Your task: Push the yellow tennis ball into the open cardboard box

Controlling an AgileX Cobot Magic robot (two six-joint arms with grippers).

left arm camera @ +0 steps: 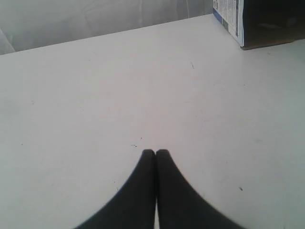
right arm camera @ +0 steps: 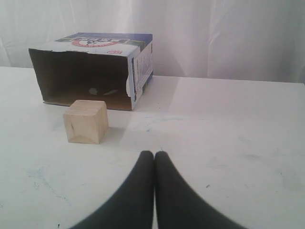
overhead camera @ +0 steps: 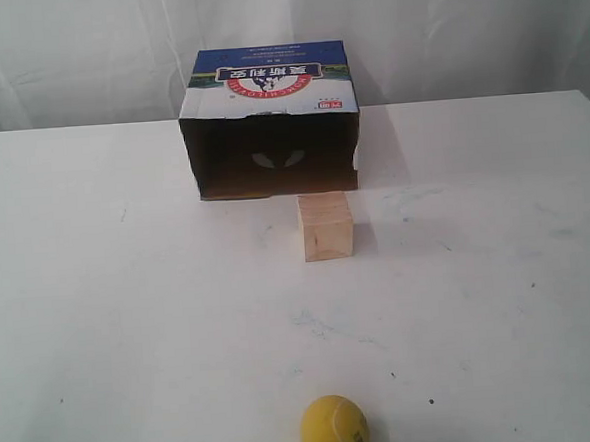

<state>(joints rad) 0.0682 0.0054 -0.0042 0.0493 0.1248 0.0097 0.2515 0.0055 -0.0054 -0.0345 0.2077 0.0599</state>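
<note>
Yellow ball (overhead camera: 334, 428): on the white counter (overhead camera: 100, 313); only the exterior view shows it, so its place relative to the left gripper (left arm camera: 155, 152) or right gripper (right arm camera: 154, 153) cannot be told.
Box (overhead camera: 270, 132): brown cardboard, printed side up, dark opening facing the ball; ahead of the right gripper, beyond the block.
Block (overhead camera: 325, 226): pale wood, just in front of the opening, between ball and box.
Left gripper: closed, fingers pressed together, empty, box corner far ahead.
Right gripper: closed, empty.
</note>
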